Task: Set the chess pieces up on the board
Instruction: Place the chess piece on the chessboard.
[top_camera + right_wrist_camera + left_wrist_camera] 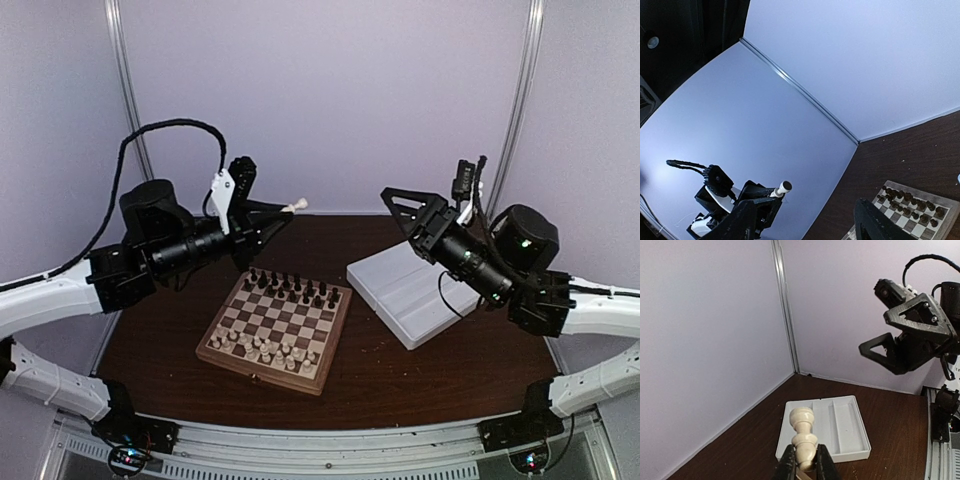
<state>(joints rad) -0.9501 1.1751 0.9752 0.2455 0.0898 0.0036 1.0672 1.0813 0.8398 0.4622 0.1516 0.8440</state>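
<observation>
Left fingers (pixel 789 466) are clamped on a cream piece (pixel 802 432), by its head end. The base sticks out past the tips, roughly in line with the fingers. In the top view it's up in the air beyond the far edge of the board (pixel 262 373), lying near horizontal, well clear of the counter (pixel 150 360).

Board: dark pieces (pixel 290 287) fill the far two rows, cream pieces (pixel 262 347) are on the near rows. The cream side looks close to full, but the pieces are too small here to tell which square is vacant. Confirm before committing.

White tray (pixel 400 285) sits just right of the board and looks empty.

Right fingers (pixel 872 225) are spread wide with nothing between them, hovering over the tray's far end and facing the left arm.

Step in hand, as I read it: get the held piece onto its square on the cream side. Notes:
- The head seems buried between the fingers, so it likely can go down base-first as gripped. Sort out orientation up high, not over the board. The right fingers are free and near if a re-grip is needed.
- Cross the dark rows high. Neighbours are packed tight, and a brushing finger would topple one.
- Descend straight, set the base flat on the square, release only once it bears weight, and lift straight up.
- Leave the right arm over the tray, out of the path.
</observation>
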